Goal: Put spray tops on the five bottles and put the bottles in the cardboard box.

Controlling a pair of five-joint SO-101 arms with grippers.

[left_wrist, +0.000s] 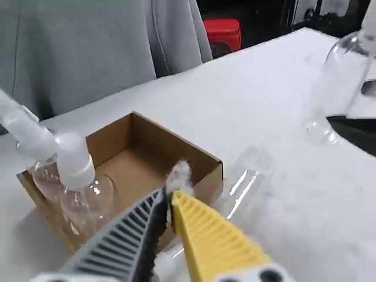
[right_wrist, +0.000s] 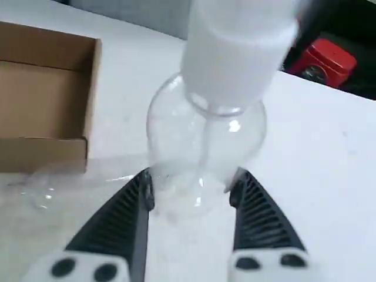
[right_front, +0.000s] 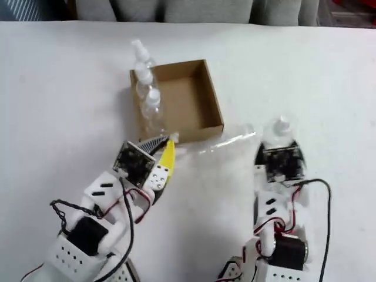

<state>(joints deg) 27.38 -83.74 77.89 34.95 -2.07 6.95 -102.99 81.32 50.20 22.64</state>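
Note:
The cardboard box (right_front: 194, 97) (left_wrist: 138, 147) sits mid-table. Three clear bottles (right_front: 145, 79) (left_wrist: 76, 182) with white spray tops stand inside it along its left wall. My left gripper (right_front: 166, 143) (left_wrist: 167, 200) is at the box's near left corner, shut on a white spray top (right_front: 174, 137) (left_wrist: 178, 175). A clear bottle without a top (right_front: 226, 141) (left_wrist: 244, 176) (right_wrist: 41, 188) lies on the table just in front of the box. To the right, my right gripper (right_front: 281, 145) (right_wrist: 192, 185) is shut on an upright bottle with a white spray top (right_front: 281, 130) (right_wrist: 205, 129) (left_wrist: 346, 64).
The white table (right_front: 70, 117) is bare to the left of the box and at the far right. Grey fabric (left_wrist: 88, 41) hangs behind the far edge. A red object (right_wrist: 323, 61) sits beyond the table.

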